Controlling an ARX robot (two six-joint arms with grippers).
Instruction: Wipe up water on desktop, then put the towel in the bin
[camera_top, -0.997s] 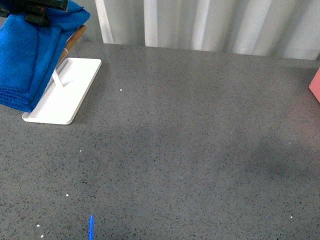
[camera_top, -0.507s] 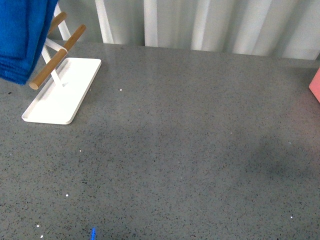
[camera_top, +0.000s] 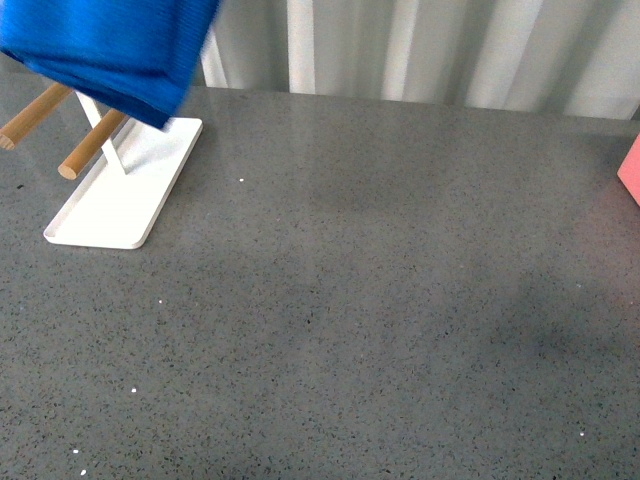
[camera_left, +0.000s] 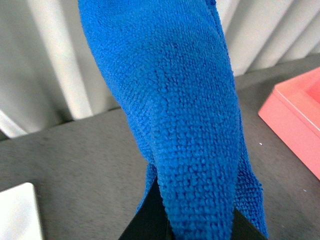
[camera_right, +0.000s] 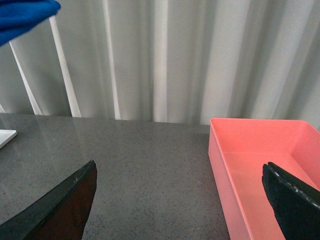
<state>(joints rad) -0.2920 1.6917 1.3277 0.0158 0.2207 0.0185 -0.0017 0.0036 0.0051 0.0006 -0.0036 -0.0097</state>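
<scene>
Lifted off its rack (camera_top: 92, 146) within the last second, the towel (camera_top: 105, 45) hangs clamped in the left gripper (camera_left: 197, 222) above the counter's (camera_top: 380, 300) far-left corner, ready for wiping; the right gripper (camera_right: 177, 200) gapes empty near the bin (camera_right: 222, 175).

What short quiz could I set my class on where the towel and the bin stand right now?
1. True or false: the towel lies flat on the desktop.
2. What shows inside the bin? A. the towel B. nothing C. a sponge
3. Fill in: the right gripper is ____ (open or shut).
Key: 1. False: the left gripper holds it in the air, off the desktop. 2. B. 3. open.
</scene>
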